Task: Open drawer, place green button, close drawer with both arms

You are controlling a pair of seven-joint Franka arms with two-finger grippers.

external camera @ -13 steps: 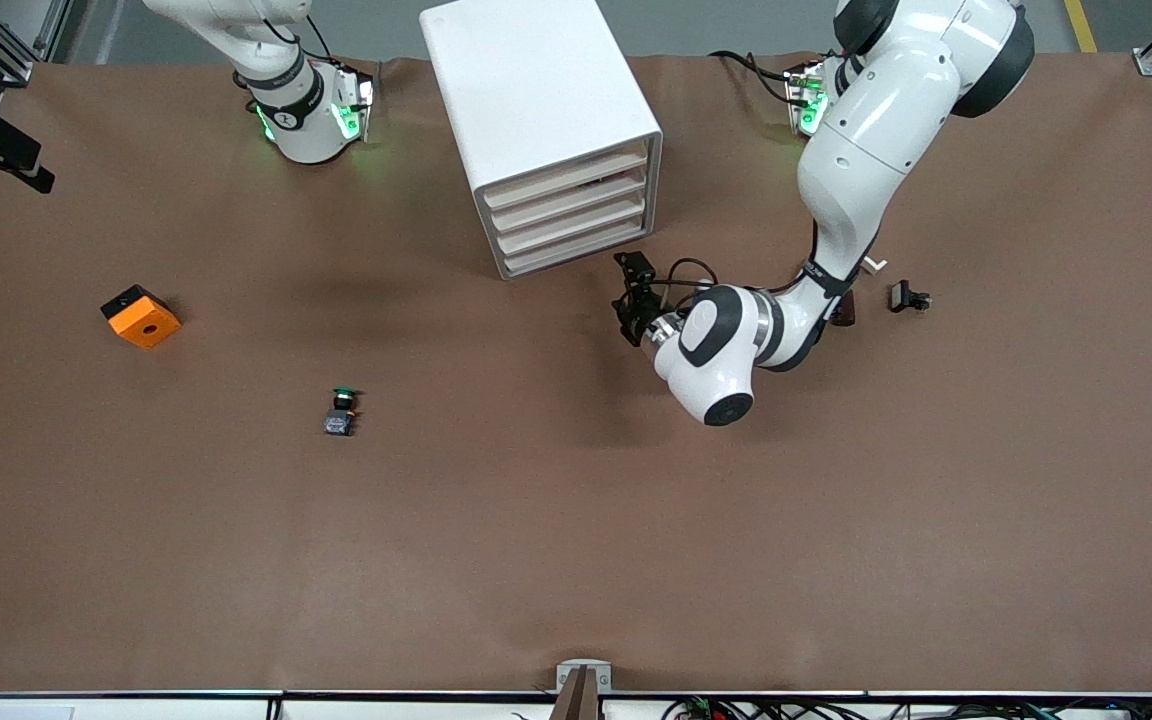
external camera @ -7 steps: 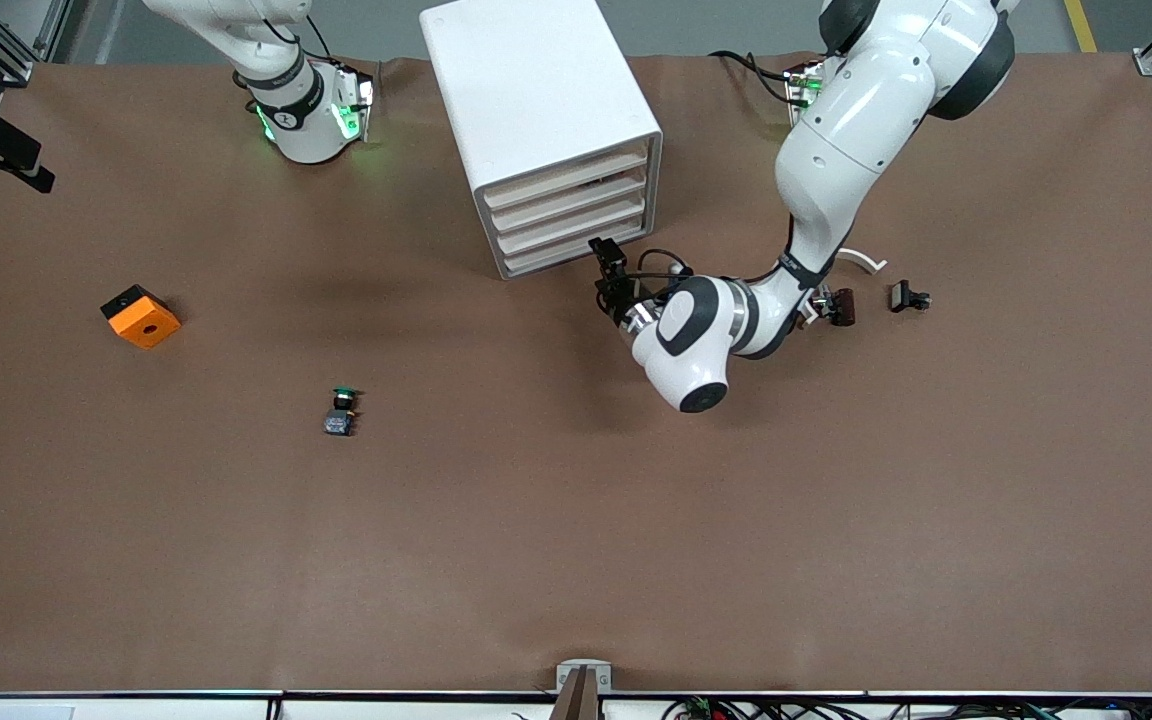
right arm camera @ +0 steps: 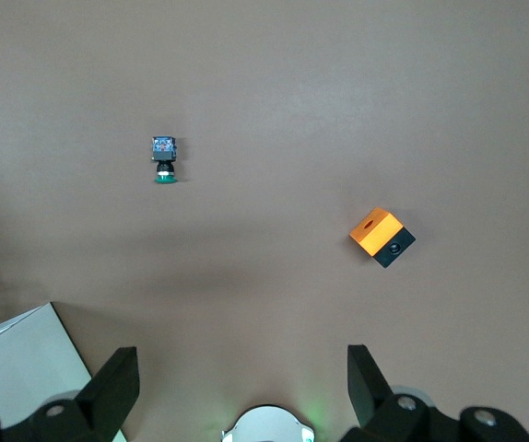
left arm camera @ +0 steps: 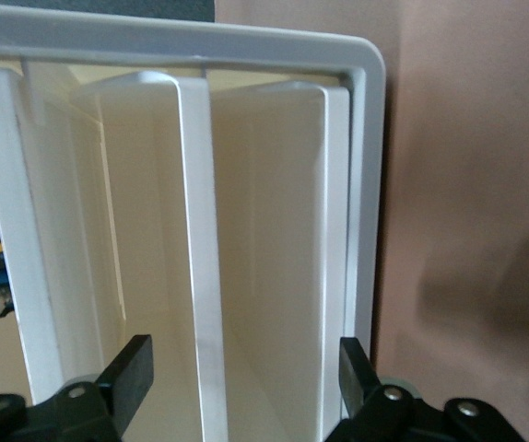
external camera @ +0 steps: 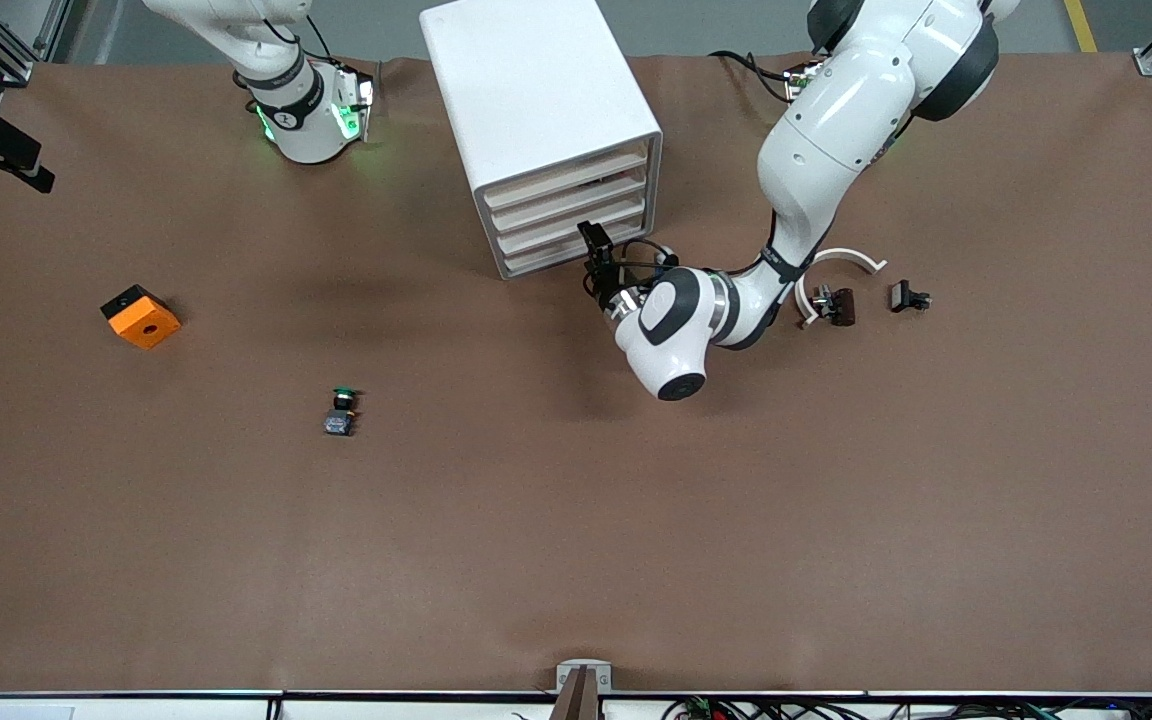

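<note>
While left claw [left arm camera: 237, 378] spread at drawer [left arm camera: 200, 276] front: light stiff plastic, grip slat edge; right claw [right arm camera: 237, 387] spread, waiting high over bench [external camera: 576, 520].

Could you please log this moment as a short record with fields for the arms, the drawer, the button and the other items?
left gripper: fingers open at the cabinet's drawer front
right gripper: open, arm waiting above the table
drawers: all four shut
button: on the table, untouched
orange block: toward the right arm's end
black clips: toward the left arm's end
</note>
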